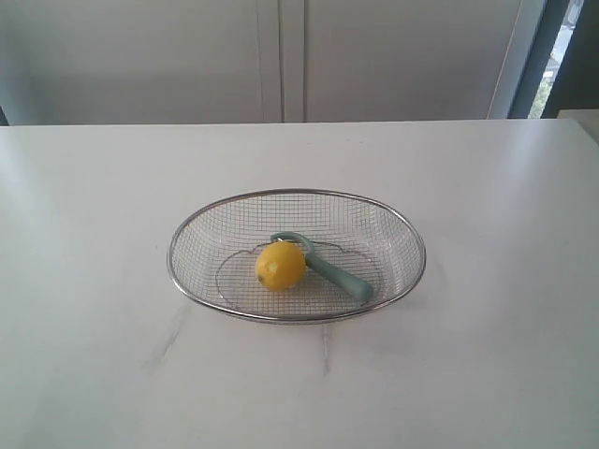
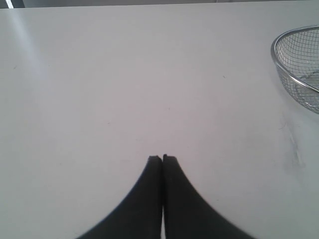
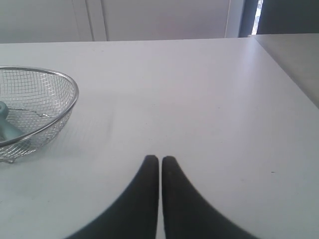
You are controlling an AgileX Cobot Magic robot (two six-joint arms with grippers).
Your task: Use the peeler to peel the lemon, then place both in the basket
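Lemon (image 1: 280, 266): whole, yellow, in the basket just 7 o'clock of centre. Likely firm, light and apt to roll (grip across the belly).
Peeler (image 1: 334, 273): touches the lemon, handle running to 4 o'clock; slim, stiff.
Basket (image 1: 299, 193): wire mesh, on white table (image 1: 94, 281).
Left gripper (image 2: 162, 158), right gripper (image 3: 159, 158): jaws pressed together, empty, outside the basket.

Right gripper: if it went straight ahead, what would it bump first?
Probably nothing, as far as this view shows: ahead of the right gripper lies only table; the basket sits off to one side.
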